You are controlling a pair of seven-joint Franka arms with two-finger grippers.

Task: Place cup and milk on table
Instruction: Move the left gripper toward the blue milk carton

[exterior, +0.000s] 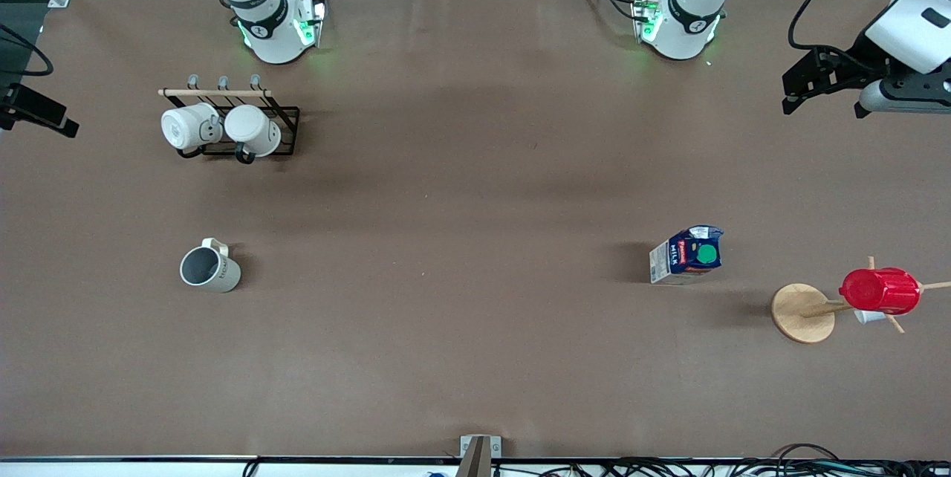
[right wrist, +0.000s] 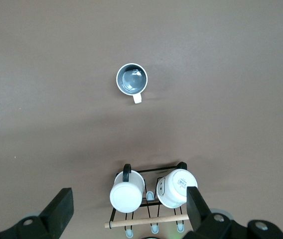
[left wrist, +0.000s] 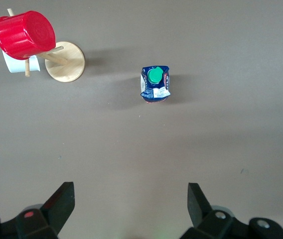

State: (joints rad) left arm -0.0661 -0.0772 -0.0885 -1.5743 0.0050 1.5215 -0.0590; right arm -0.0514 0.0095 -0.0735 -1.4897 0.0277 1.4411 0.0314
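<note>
Cup (exterior: 210,270) and milk (exterior: 687,255) stand on bench (exterior: 475,202). Left hand (left wrist: 131,204), right hand (right wrist: 129,211) released, empty, high over bench. Risk: a low sweep tips the light carton.

The left claw (exterior: 825,94) hangs empty, fingers spread, over the counter (exterior: 475,358) at the left arm's end. The milk (exterior: 687,255) stands upright well away from it, nearer the camera, beside a red cup (exterior: 880,290) on a wooden stand (exterior: 802,313). The cup (exterior: 209,267) stands upright well apart, toward the right arm's end.
</note>
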